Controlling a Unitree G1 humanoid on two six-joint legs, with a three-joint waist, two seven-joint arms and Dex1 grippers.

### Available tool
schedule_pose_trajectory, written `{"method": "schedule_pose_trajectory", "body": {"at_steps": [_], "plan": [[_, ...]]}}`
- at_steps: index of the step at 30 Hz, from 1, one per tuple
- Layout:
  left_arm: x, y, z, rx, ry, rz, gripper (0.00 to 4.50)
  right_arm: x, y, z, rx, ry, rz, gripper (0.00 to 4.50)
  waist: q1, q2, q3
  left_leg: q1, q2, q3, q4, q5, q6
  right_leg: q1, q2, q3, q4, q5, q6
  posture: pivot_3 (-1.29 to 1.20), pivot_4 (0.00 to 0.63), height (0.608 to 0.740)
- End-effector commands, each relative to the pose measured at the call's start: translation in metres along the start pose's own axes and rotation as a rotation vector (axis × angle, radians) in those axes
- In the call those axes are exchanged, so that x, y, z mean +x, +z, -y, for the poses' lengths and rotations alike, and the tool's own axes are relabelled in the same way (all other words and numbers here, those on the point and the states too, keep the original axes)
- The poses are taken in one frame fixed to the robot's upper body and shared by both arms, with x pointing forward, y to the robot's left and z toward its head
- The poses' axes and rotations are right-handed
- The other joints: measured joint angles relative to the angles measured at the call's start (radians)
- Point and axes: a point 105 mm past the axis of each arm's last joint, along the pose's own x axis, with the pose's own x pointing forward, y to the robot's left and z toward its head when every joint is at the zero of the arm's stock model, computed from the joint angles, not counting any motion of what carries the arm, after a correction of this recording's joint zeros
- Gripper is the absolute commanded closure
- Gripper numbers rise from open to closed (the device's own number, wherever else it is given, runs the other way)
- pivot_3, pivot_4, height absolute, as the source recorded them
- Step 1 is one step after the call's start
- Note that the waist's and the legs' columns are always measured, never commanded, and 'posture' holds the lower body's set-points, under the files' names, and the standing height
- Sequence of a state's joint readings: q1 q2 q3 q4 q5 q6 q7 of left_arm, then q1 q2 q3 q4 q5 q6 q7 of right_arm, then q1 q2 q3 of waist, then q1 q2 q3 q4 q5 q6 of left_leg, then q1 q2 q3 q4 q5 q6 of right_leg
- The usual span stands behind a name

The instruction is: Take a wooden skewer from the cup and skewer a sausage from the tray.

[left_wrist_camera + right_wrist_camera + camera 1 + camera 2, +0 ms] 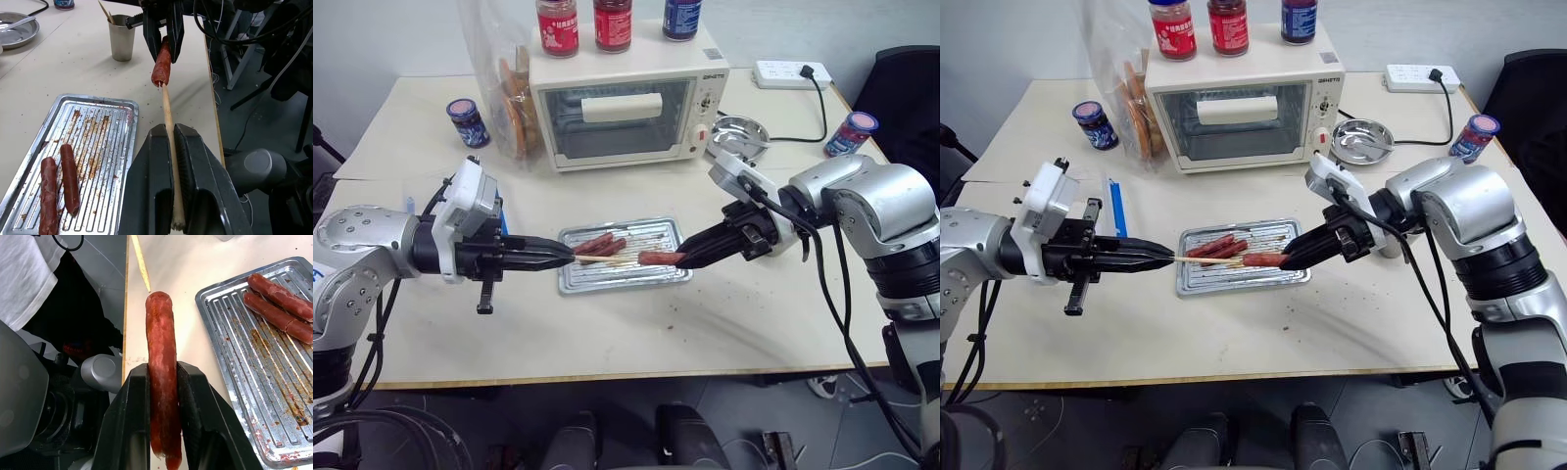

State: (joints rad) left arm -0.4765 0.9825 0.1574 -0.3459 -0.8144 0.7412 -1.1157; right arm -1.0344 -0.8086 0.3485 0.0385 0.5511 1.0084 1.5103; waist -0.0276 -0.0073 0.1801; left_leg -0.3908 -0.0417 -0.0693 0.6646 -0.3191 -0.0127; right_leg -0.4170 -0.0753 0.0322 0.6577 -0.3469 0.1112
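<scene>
Above the tray (570,279), your left gripper (566,258) clamps the wooden skewer (168,128); your right gripper (683,258) pinches the sausage (162,382) around its rear half.

Reddish-brown glossy sausage (161,382) showing against ribbed silver metal tray (274,396); pale tan wooden skewer (168,132); beige counter (754,313); black gripper fingers (146,196).

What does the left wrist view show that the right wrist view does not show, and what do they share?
Left wrist view alone: the cup with spare sticks, a shiny round dish, and the left gripper shut on the wooden skewer. Right wrist view alone: white cloth at the table's edge. Both: the sausage clamped in the right gripper, the skewer's tip at its end, and the tray holding two more sausages.
</scene>
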Motion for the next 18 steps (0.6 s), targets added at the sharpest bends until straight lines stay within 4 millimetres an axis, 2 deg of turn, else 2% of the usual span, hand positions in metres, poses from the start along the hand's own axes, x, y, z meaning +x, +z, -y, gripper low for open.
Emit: {"method": "schedule_pose_trajectory", "body": {"at_steps": [1,9,18], "plan": [[-0.002,0.008,0.001,0.05,0.009,0.004,4.5,-0.003,0.01,-0.009,-0.049,0.014,0.02,3.71,0.0,0.0,0.0,0.0,0.0,0.0,0.0,0.0,0.0,0.0,0.0,0.0,0.0,0.0,0.0,0.0,0.15,0.74],[0.002,0.012,0.002,0.047,-0.01,0.026,4.5,-0.001,0.017,-0.013,-0.059,0.031,0.041,3.71,0.0,0.0,0.0,0.0,0.0,0.0,0.0,0.0,0.0,0.0,0.0,0.0,0.0,0.0,0.0,0.0,0.15,0.74],[0.015,0.015,0.006,0.049,-0.053,0.056,4.5,0.005,0.025,-0.016,-0.062,0.048,0.065,3.71,0.0,0.0,0.0,0.0,0.0,0.0,0.0,0.0,0.0,0.0,0.0,0.0,0.001,0.0,0.0,0.0,0.15,0.74]]}}
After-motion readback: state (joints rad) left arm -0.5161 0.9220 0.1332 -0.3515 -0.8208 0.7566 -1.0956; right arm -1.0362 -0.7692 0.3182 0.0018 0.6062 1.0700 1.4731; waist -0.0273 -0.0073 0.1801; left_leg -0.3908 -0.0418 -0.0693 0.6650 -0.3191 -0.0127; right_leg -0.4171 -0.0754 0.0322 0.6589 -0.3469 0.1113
